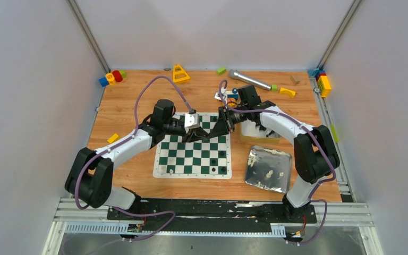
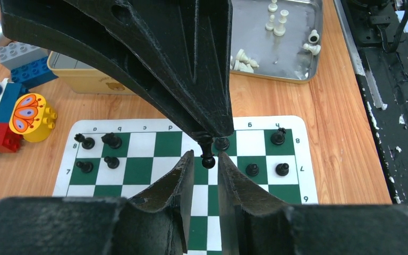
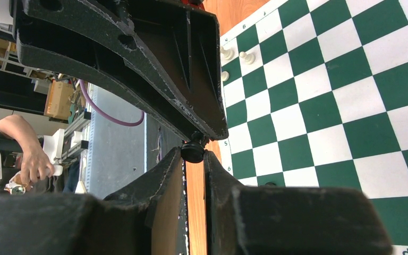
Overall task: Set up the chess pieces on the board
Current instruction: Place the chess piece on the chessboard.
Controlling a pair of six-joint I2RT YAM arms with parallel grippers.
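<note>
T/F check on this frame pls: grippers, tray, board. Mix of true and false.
1. The right gripper grips a black piece. True.
2. The left gripper hangs over the silver tray. False: it is over the board, its jaws flanking that same piece.
3. White pieces lie in the silver tray. True.
4. Both black rows on the board are full. False: only some squares hold black pieces; several between them are bare.
</note>
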